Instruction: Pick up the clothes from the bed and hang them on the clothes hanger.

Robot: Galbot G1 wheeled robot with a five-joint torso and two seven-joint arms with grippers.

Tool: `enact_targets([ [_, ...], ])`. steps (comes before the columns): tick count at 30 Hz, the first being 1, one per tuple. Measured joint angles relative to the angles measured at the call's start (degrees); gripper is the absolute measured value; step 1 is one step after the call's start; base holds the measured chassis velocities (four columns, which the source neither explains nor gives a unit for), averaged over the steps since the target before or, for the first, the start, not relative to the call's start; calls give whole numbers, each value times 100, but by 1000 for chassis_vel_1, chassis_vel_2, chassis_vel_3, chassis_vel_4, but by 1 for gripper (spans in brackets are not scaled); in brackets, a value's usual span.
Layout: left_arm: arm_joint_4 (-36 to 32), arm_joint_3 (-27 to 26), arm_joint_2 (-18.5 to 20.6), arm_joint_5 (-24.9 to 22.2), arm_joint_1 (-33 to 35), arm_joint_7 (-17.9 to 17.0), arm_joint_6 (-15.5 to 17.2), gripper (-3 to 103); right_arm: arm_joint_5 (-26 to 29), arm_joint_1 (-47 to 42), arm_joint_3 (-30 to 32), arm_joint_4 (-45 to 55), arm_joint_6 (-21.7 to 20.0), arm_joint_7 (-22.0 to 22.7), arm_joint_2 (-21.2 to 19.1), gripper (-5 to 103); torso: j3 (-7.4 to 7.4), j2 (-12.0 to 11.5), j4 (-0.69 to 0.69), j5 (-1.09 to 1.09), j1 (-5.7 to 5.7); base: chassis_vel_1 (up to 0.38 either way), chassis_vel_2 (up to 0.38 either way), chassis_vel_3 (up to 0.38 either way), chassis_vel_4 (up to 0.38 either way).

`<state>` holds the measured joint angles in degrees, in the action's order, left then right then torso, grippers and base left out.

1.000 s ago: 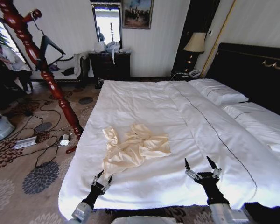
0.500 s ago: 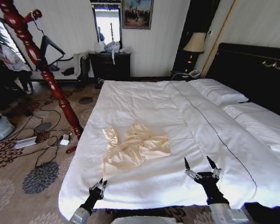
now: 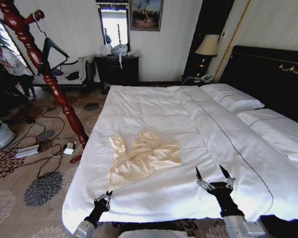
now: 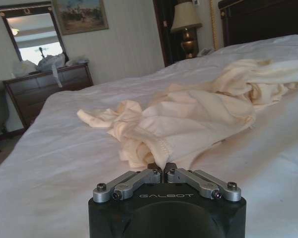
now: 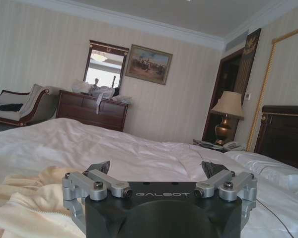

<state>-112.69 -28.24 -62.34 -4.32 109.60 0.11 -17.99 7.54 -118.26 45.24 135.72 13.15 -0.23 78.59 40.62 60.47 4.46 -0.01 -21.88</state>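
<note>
Lower left, your left pincer [image 3: 108, 195] is closed on the near corner of the clothes [image 3: 141, 157]; lower right, your right pincer [image 3: 213, 176] is apart. The clothes lie unlifted mid-bed [image 3: 154, 109]. Upper left, the hanger [image 3: 52, 49] waits bare.

Black "GALBOT"-marked tool [image 4: 163, 171], silver screwed linkages

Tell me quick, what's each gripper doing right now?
Left gripper: closed on the near hem of the clothes.
Right gripper: open, holding nothing, above the bed.
</note>
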Motion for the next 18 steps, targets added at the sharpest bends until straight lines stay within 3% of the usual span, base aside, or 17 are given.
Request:
enact_targets([
  [8,-395,-760,-172,-738,809,51,-335,1,116,-98,-18,114,-470,10,-416,100,0,0,1,1,0,0,0,0,0],
  [14,-468,-812,-211,-855,1283,37,-628,1,126,-81,3,123,-686,3,-778,100,0,0,1,1,0,0,0,0,0],
  [18,-457,-706,-250,-758,1403,-98,-750,1,123,67,-100,85,-934,-76,-1453,100,0,0,-1,0,1,0,0,0,0],
])
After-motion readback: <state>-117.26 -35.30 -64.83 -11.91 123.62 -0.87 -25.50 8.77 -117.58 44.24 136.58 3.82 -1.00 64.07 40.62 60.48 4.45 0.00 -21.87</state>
